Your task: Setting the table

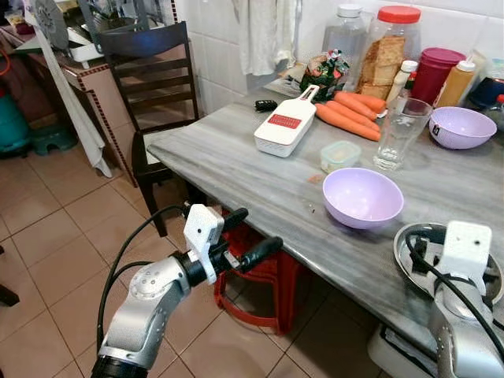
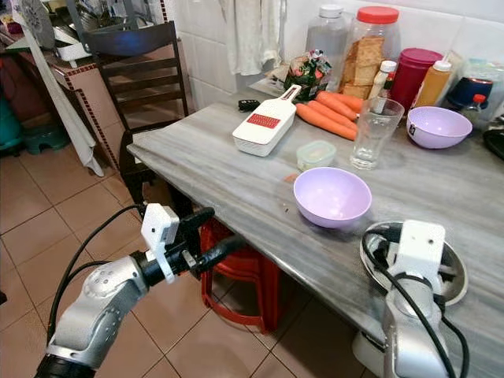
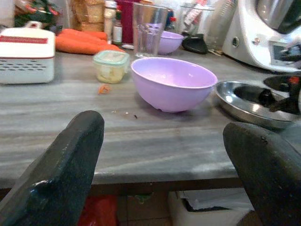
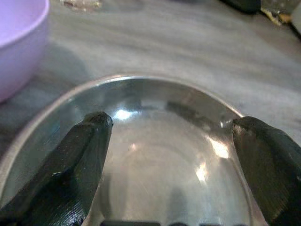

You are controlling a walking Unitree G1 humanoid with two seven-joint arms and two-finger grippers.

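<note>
Early stage, I'd judge: nothing laid out as a place setting yet. Right gripper (image 4: 171, 141) spread wide above steel bowl (image 4: 160, 155) at table's (image 1: 236, 165) near right edge, holding nothing. Left gripper (image 1: 246, 235) wide, empty, off near edge, facing purple bowl (image 1: 362, 197).

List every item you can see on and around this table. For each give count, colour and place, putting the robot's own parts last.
Bowls: two, lilac, one near table edge, one at back right.
Steel bowl: one, silver, under right gripper.
Glass: one, clear, mid-table.
Carrots: several, orange, beside slicer.
Slicer: one, white and red.
Small tub: one, green-lidded.
Jars: several, against wall.
Chair: one, dark, at table end.
Left gripper: open, before table edge.
Right gripper: open, over steel bowl.
</note>
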